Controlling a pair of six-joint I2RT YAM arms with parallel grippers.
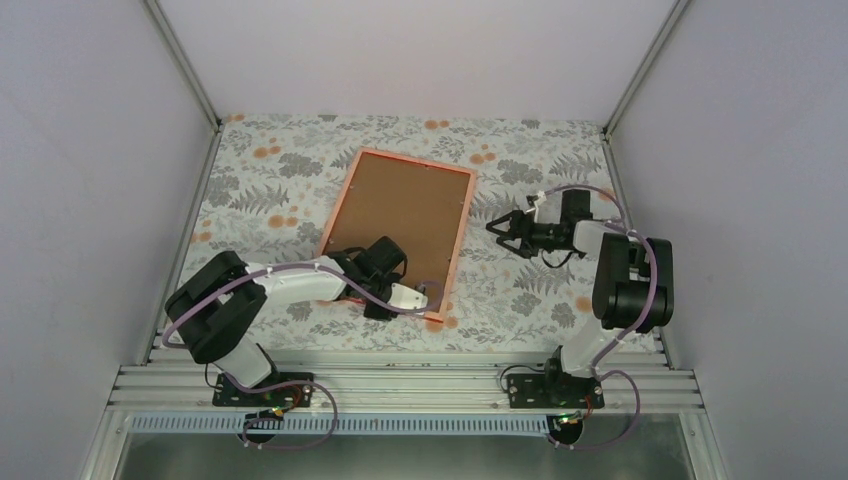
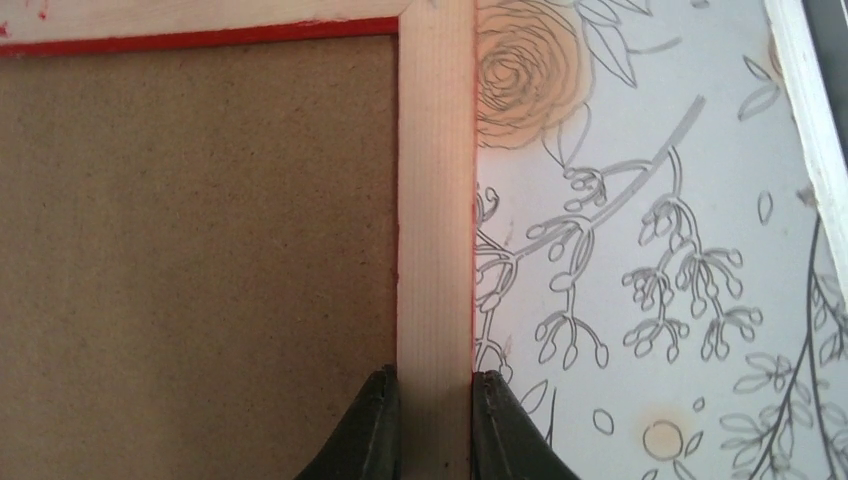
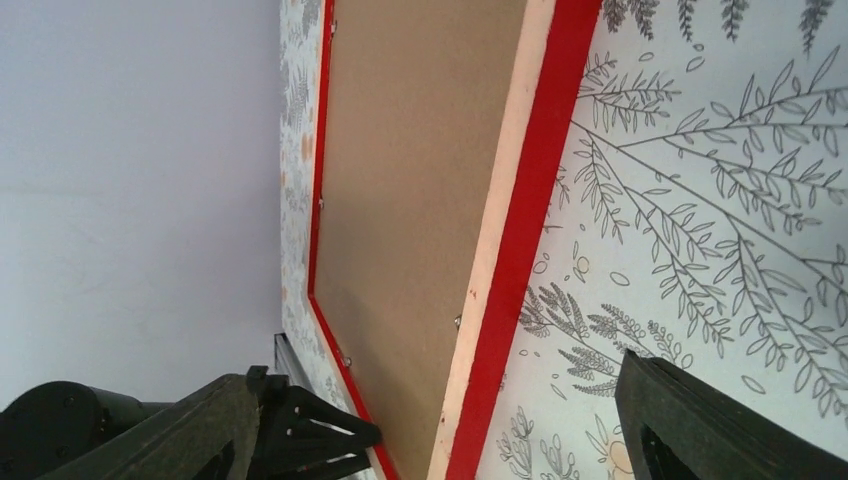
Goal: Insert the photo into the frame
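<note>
At the near right corner of the frame (image 1: 460, 235), the left gripper (image 1: 401, 306) is clamped across the near rail. In the left wrist view its two dark fingers (image 2: 375, 425) press the pale wood from either side, one over the brown backing board (image 1: 395, 215) and one over the floral tablecloth (image 1: 280, 170). Behind the gripper the left wrist lies low over the frame's near end. The forearm runs back leftward to a folded elbow above the near left of the table, over its base.

The frame lies back up, slanted, in the middle of the table. The board fills it, and a thin red edge shows along its sides.

To the right of the frame, the right gripper (image 1: 497, 235) hovers with its jaws spread wide and nothing between them. It points left at the right-hand rail and stands apart from it. Its forearm reaches leftward from an elbow bent high at the right side, above the near right base.
</note>
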